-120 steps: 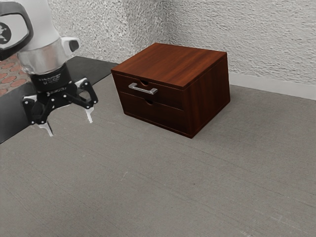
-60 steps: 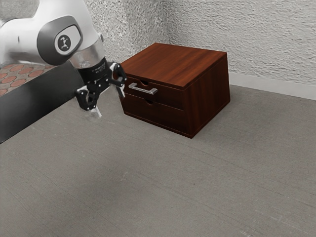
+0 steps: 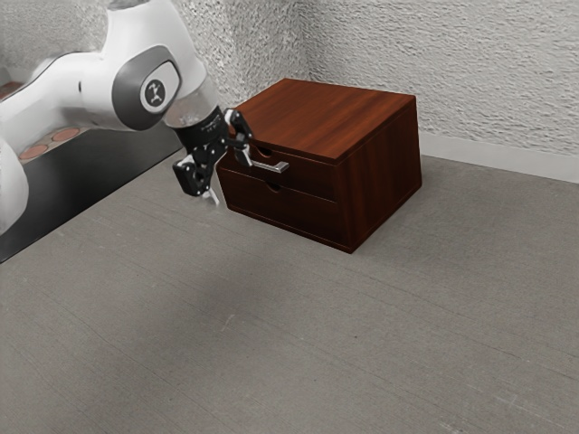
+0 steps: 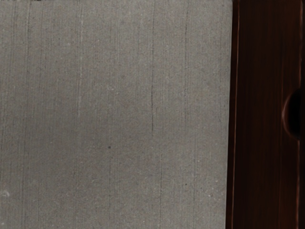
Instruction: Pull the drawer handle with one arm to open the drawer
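surf: grey table | on it: dk wood 2-drawer cabinet, upright, nr wall

Beside the gripper, the cabinet is smooth, polished dark wood; its handle brushed metal; the floor beneath matt, finely grained.

The white arm enters from the exterior view's left, bends at a grey-capped joint and slopes down toward the exterior view's right. Its wrist is tilted, so the black gripper points mostly downward and a little toward the cabinet rather than straight down. The jaws stand spread wide, one finger higher, the other lower.
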